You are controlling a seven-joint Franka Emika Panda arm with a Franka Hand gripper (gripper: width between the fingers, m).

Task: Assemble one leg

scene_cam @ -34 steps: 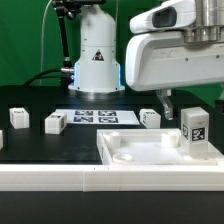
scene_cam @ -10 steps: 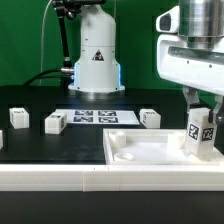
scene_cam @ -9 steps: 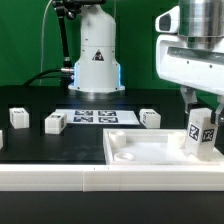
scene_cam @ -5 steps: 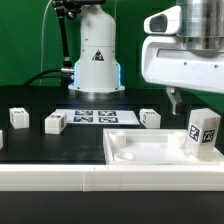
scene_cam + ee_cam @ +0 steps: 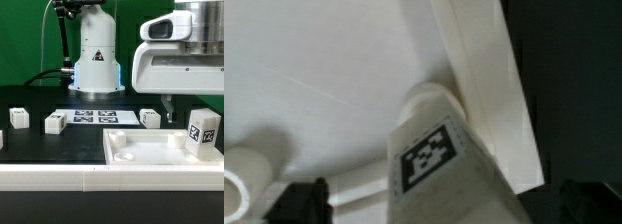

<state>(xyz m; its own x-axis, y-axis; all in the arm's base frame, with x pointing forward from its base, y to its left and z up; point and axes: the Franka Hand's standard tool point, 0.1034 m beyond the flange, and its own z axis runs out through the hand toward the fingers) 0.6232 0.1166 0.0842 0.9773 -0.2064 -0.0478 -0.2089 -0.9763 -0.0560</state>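
A leg (image 5: 202, 133), a small white post with a marker tag, stands at the right corner of the large white panel (image 5: 150, 152), leaning slightly. My gripper (image 5: 188, 103) hangs above it and a little toward the exterior view's left, open and empty. One dark finger (image 5: 167, 103) shows below the hand. In the wrist view the leg (image 5: 446, 150) lies below the open gripper (image 5: 446, 205), apart from both dark fingertips (image 5: 304, 200), against the panel's raised rim (image 5: 482, 70).
Four more white legs (image 5: 17, 117) (image 5: 54, 123) (image 5: 149, 118) stand on the black table. The marker board (image 5: 95, 117) lies in front of the robot base (image 5: 97, 60). A round recess (image 5: 239, 180) shows in the panel.
The gripper was open above the leg at the panel's right corner. It has turned and stayed at about the same height. The leg stays standing there.
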